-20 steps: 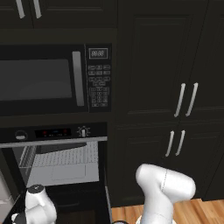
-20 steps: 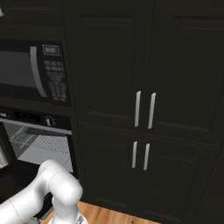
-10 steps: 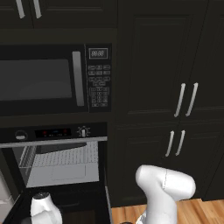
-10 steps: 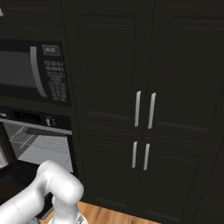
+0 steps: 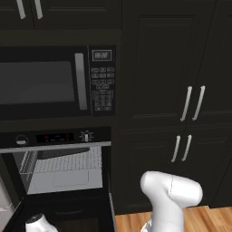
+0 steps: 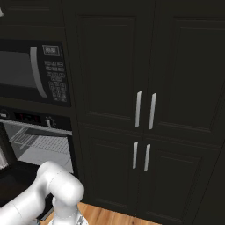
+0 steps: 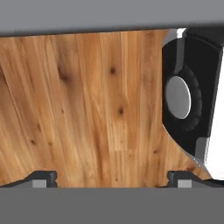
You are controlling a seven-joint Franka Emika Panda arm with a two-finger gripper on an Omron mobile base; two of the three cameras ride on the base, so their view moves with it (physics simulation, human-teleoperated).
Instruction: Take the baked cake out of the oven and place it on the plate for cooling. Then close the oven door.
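Gripper [image 7: 112, 179] jaws spread wide w/ nothing held, pointing at wood floor [image 7: 87, 105]. Oven [image 5: 59, 167] sits under the microwave [image 5: 54, 81] — door dropped open, wire rack [image 5: 68, 163] visible. Can't spot the cake.

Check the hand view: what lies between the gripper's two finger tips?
Bare wooden floor between the open gripper tips; nothing held.

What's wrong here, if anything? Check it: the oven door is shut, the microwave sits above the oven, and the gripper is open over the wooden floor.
One thing is wrong: the oven door is dropped open, not shut. The left base view shows the wire rack inside the oven. The microwave does sit above it, and the hand view shows the gripper open over the wooden floor.
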